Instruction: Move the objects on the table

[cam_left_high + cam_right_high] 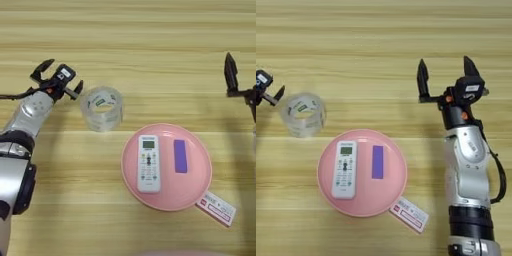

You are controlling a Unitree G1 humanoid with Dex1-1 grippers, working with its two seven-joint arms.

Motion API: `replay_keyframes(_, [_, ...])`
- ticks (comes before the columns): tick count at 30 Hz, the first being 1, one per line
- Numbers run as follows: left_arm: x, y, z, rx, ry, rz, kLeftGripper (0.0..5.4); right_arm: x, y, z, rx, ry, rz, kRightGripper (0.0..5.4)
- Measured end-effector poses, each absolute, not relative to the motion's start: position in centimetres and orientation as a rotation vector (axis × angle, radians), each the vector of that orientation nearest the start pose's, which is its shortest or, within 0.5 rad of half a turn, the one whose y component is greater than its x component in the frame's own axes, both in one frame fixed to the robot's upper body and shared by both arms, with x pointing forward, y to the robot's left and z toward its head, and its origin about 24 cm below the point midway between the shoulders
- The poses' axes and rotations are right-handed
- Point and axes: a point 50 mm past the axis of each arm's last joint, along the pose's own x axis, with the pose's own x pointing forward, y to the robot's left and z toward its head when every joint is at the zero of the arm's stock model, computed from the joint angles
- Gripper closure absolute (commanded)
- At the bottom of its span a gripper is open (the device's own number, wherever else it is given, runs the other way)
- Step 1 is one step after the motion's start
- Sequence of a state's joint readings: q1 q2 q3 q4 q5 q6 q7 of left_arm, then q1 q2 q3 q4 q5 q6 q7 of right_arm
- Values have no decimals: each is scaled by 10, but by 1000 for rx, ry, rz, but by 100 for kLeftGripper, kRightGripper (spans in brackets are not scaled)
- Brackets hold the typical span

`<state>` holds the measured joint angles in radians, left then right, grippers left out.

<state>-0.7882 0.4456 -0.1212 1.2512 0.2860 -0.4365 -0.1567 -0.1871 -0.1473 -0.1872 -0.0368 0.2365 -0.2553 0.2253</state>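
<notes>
I count five things on the tabletop (150,40), one of each. The one tape roll (102,108) lies flat, its hole facing up, just beside my left claw (56,77), on the side toward the middle, close to the nearer finger though I cannot tell if they touch. The one pink plate (195,192) sits nearer me than both claws, between them, closer to the tape than to the right arm. On the plate lie two things side by side and apart: one white remote (149,163) on the half toward the left claw, buttons up, and one flat purple block (180,156) on the half toward the right claw. The one red-and-white packet (411,214) lies flat at the plate's near rim, on the right claw's side, its corner tucked against or just under the rim.

My left claw is spread apart, holding nothing. My right claw (445,76) is well apart from the plate, further out over bare wood, its two black fingers (422,77) pointing away from me and wide apart, nothing between them.
</notes>
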Motion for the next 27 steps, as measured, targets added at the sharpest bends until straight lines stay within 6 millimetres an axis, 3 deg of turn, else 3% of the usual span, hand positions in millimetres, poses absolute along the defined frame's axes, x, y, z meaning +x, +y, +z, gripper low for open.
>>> replay_keyframes(12, [356, 213, 42, 670, 187, -436, 0, 269, -197, 144, 69, -561, 104, 2])
replay_keyframes(27, [353, 169, 55, 550, 5, -662, 0, 269, -201, 144, 82, -562, 94, 2])
